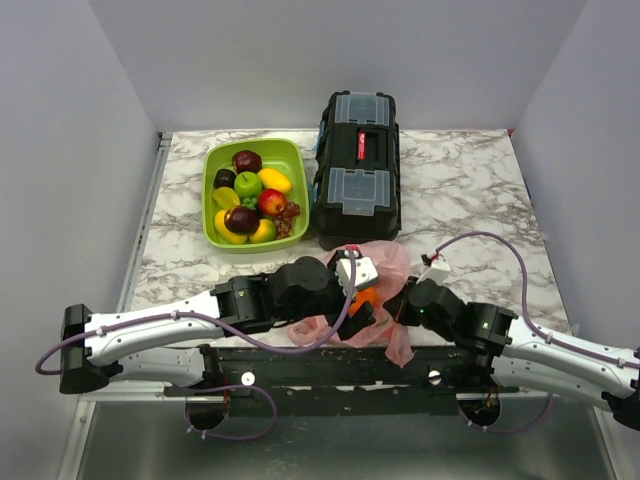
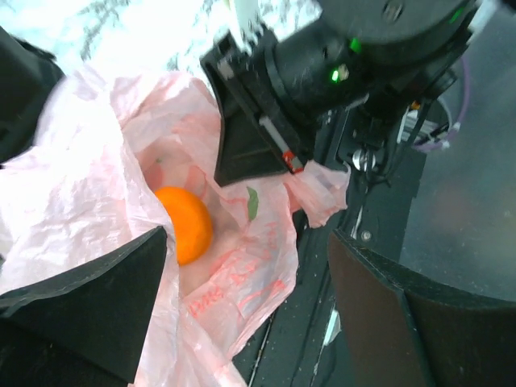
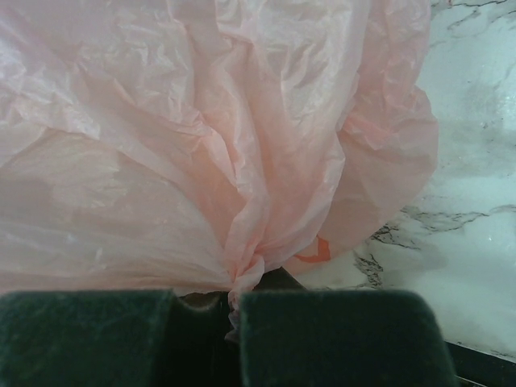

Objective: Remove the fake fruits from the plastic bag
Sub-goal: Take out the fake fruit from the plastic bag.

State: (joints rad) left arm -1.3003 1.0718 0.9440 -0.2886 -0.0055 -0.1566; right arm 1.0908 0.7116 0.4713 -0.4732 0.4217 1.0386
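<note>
Left fingers (image 2: 81,314) apart, right fingers (image 3: 339,339) together.

A translucent pink bag (image 2: 89,153), printed in red and bearing one small green leaf mark (image 2: 252,202), showed a bright orange (image 2: 187,224) inside. The table (image 1: 470,190) was white marble veined in grey. A lime-green tray (image 1: 213,165) carried a maroon apple (image 1: 246,160), a green apple (image 1: 248,184), a yellow fruit (image 1: 276,181), a red-yellow apple (image 1: 271,202) and dark red grapes (image 1: 289,217). The toolbox (image 1: 357,225) was black with smoky clear lids and a red latch (image 1: 362,146). The left arm (image 1: 150,328) and right arm (image 1: 560,350) were white and black, their cables (image 1: 482,234) purple; the right gripper (image 3: 234,300) had charcoal pads (image 3: 339,334)
</note>
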